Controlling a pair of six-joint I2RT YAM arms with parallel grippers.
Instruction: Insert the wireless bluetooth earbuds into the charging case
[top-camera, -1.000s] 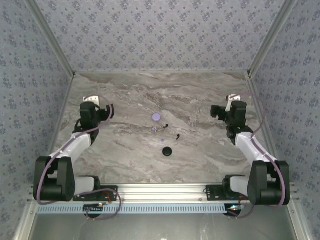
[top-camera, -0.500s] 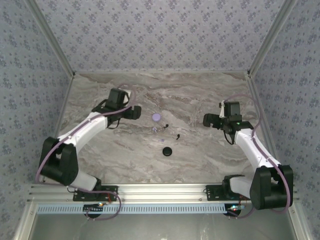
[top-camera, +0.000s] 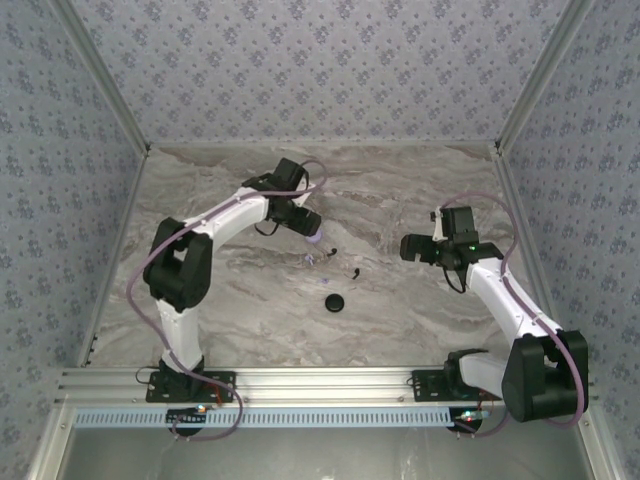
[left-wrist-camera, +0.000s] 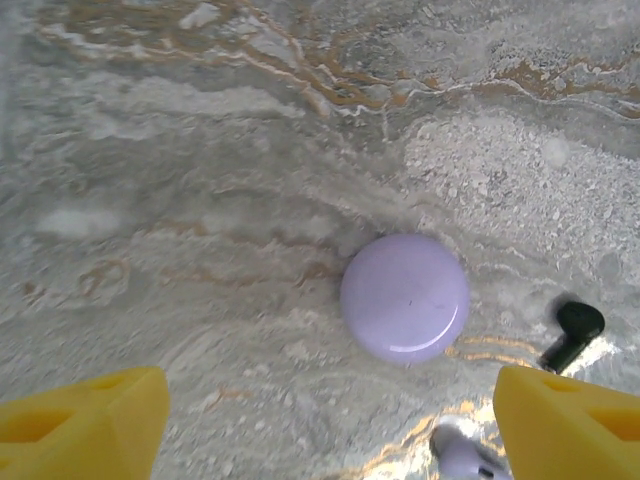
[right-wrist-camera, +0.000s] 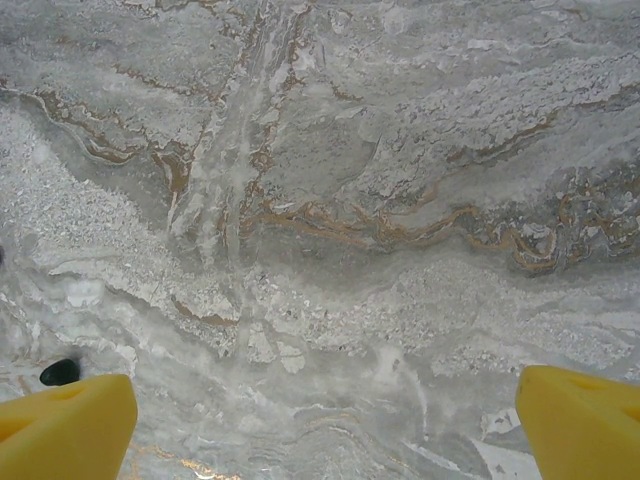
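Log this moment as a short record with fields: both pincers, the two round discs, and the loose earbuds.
left pincer: open, poised at the lavender disc, fingers clear of it
right pincer: open, over bare table
lavender disc: looks closed, flat on the table
black disc: nearer the arm bases, apart from both pincers
earbuds: black earbud and lavender earbud lie loose beside the lavender disc
progress: visible earbuds all outside the discs
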